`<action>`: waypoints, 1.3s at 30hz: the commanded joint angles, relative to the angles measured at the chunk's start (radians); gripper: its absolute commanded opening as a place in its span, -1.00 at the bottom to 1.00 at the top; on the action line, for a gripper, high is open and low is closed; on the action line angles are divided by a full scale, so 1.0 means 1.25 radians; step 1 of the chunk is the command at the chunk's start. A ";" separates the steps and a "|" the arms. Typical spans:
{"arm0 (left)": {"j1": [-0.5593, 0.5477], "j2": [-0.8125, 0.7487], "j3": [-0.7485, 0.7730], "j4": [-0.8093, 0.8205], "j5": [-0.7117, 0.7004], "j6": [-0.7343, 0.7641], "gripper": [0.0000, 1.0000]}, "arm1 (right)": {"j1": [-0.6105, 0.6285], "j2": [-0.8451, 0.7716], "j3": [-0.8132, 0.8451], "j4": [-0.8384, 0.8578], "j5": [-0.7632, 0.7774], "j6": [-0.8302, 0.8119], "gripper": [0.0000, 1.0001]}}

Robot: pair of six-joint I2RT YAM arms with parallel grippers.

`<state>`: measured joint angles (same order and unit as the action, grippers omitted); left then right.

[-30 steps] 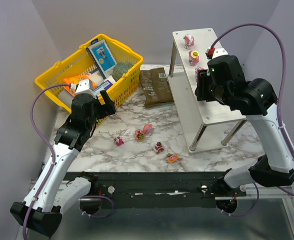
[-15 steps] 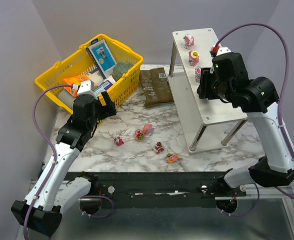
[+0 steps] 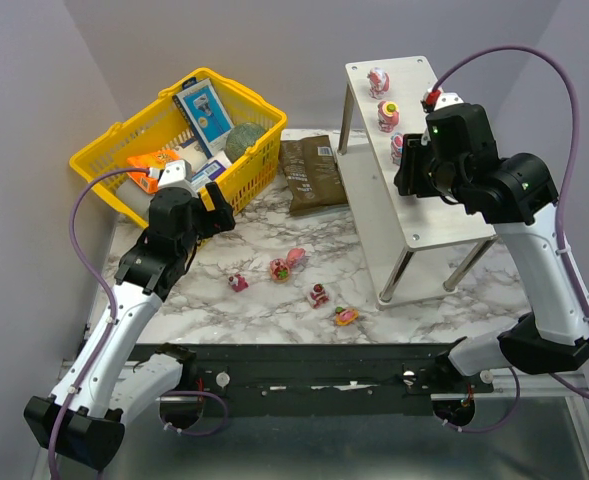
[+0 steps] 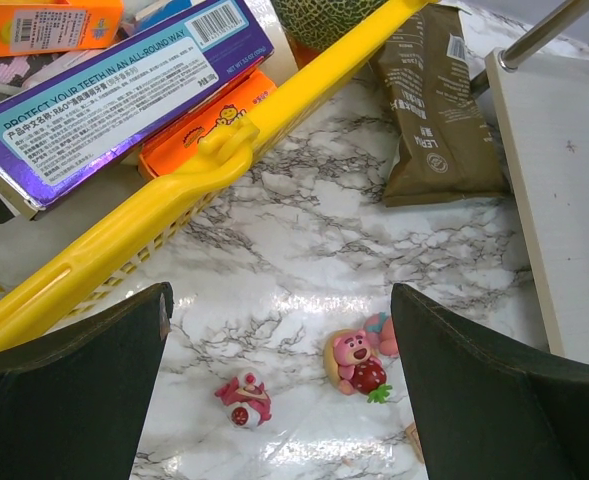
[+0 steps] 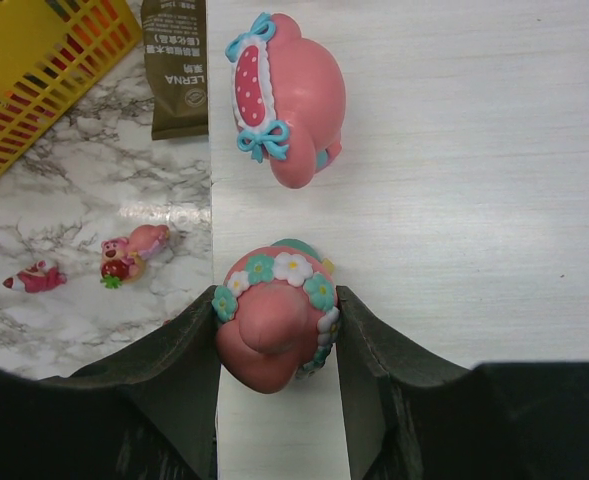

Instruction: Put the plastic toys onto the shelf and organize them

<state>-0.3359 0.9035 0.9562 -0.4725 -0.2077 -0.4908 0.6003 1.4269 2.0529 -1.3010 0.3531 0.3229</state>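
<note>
R claw (image 5: 277, 302) clenched on pink flower toy (image 5: 272, 345), prob resting on shelf (image 5: 454, 200); L claw (image 4: 279, 300) released.

Eight plastic toys (image 3: 287, 263) show in all. Four lie on the marble table (image 3: 274, 225), one is in the right gripper, and three stand on the shelf (image 3: 444, 215): a far toy (image 3: 378, 80), a middle toy (image 3: 388, 115) and a near toy (image 3: 398, 148). There is one shelf, with two boards. There is one yellow basket (image 3: 124, 127), and at least four grocery items can be told apart in it: one blue box (image 3: 202, 110), one green ball (image 3: 244, 140), one orange packet (image 3: 146, 160) and one purple box (image 4: 124, 100). One brown packet (image 3: 309, 175) lies on the table. There are two arms, the left arm (image 3: 124, 320) and the right arm (image 3: 549, 270).
</note>
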 commanded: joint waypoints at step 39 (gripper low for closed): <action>-0.002 -0.031 -0.026 0.033 0.008 0.022 0.98 | -0.007 -0.133 -0.284 0.259 0.027 -0.066 0.25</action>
<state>-0.3359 0.8742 0.9344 -0.4503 -0.2073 -0.4751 0.5999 1.2736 1.7622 -1.0603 0.3729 0.2592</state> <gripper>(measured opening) 0.988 0.634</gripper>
